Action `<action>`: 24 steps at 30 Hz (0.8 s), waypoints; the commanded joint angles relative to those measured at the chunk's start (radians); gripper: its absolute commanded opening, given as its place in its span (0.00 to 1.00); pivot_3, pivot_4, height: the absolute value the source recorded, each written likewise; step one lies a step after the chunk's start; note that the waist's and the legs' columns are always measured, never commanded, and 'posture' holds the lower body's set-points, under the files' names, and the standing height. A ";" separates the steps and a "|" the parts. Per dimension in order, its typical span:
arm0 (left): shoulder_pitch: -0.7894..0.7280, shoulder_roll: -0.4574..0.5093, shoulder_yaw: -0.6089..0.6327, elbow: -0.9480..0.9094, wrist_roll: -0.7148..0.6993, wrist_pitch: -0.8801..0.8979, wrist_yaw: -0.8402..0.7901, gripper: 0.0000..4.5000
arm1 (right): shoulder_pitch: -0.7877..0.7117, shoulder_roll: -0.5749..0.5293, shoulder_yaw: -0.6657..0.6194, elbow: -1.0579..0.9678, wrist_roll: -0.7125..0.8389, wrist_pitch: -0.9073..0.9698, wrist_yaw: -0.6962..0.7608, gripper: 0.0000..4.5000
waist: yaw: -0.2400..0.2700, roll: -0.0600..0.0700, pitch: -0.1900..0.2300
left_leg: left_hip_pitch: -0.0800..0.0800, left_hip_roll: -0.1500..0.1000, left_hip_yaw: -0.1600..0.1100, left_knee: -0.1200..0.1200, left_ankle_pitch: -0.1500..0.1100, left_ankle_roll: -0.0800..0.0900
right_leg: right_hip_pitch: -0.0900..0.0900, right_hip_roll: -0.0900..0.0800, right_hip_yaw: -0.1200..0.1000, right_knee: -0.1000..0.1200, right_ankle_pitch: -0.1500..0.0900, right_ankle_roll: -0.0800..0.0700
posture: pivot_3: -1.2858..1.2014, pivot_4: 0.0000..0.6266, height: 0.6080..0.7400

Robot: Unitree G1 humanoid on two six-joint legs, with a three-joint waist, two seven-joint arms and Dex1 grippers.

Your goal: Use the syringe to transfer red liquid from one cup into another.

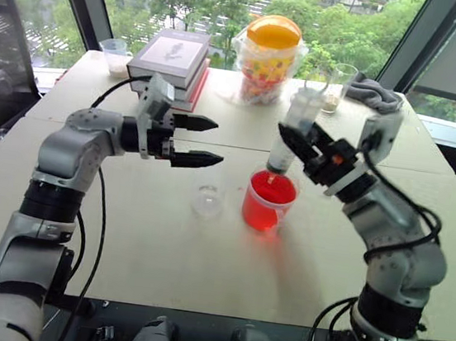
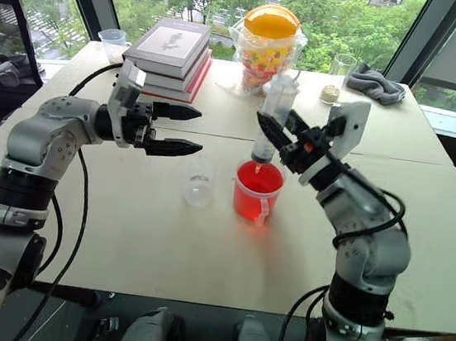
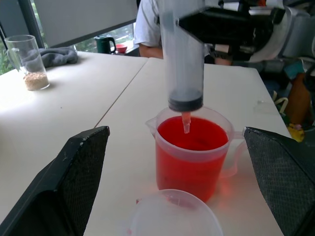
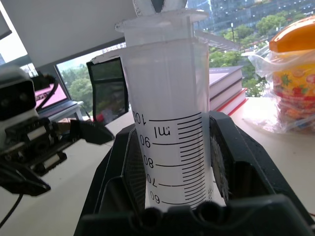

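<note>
My right gripper (image 1: 296, 139) is shut on the syringe (image 1: 303, 105), holding its clear barrel upright. The plunger's dark seal sits low in the barrel, and the barrel looks empty. Its short tip (image 3: 186, 123) points down over the mouth of the handled cup (image 1: 269, 200), which is filled with red liquid (image 3: 189, 135). The small clear cup (image 1: 207, 199) stands just left of the red cup. My left gripper (image 1: 219, 143) hovers open above and left of the small cup, pointing towards the syringe, nothing between its fingers (image 3: 74, 182).
At the table's far side are a stack of books (image 1: 174, 64), a bagged jar with an orange lid (image 1: 268, 59), a glass with beige grains (image 1: 335, 88), a grey cloth (image 1: 372, 93) and a clear cup with white powder (image 1: 115, 55). A person (image 3: 147, 24) sits to the right of the table.
</note>
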State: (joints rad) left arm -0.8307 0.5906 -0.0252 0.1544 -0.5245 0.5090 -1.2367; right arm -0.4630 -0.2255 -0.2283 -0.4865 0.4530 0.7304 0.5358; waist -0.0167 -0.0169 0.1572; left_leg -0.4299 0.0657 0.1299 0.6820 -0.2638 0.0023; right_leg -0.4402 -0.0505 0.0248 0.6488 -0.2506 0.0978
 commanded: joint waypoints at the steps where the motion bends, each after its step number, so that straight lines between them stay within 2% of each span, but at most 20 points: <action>1: -0.034 0.006 0.011 -0.021 -0.007 0.006 -0.007 1.00 | 0.034 -0.004 0.032 -0.032 -0.015 -0.116 -0.010 0.32 | -0.003 0.000 0.000 | 0.000 0.000 0.000 0.000 0.000 0.000 | 0.000 0.000 0.000 0.000 0.000 0.000 | 0.52 0.24 1.00; 9: -0.158 -0.077 0.023 0.050 -0.028 0.018 0.014 1.00 | 0.094 -0.015 0.102 -0.016 -0.037 -0.208 -0.039 0.32 | 0.004 0.000 0.000 | 0.001 0.000 0.000 0.001 0.000 0.000 | 0.001 0.000 0.000 0.000 0.000 0.000 | 0.52 0.24 1.00; 16: -0.288 -0.236 0.037 0.161 -0.039 0.006 0.083 1.00 | 0.095 -0.046 0.124 -0.001 -0.039 -0.234 -0.047 0.32 | 0.003 0.000 0.000 | 0.001 0.000 -0.001 0.001 0.000 0.000 | 0.001 0.001 0.000 -0.001 0.000 0.000 | 0.52 0.24 1.00; 24: -0.333 -0.326 0.017 0.212 -0.031 0.010 0.087 1.00 | 0.105 -0.070 0.146 -0.017 -0.036 -0.238 -0.061 0.32 | 0.000 0.000 0.000 | 0.001 0.000 -0.002 0.000 0.000 0.000 | 0.001 0.002 0.001 0.000 0.000 0.000 | 0.52 0.24 1.00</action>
State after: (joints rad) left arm -1.1331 0.2721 -0.0148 0.3731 -0.5484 0.5318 -1.1413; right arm -0.3540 -0.2902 -0.0848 -0.4664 0.4124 0.5155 0.4775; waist -0.0169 -0.0174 0.1574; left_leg -0.4287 0.0658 0.1279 0.6822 -0.2637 0.0022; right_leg -0.4389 -0.0487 0.0253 0.6484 -0.2507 0.0978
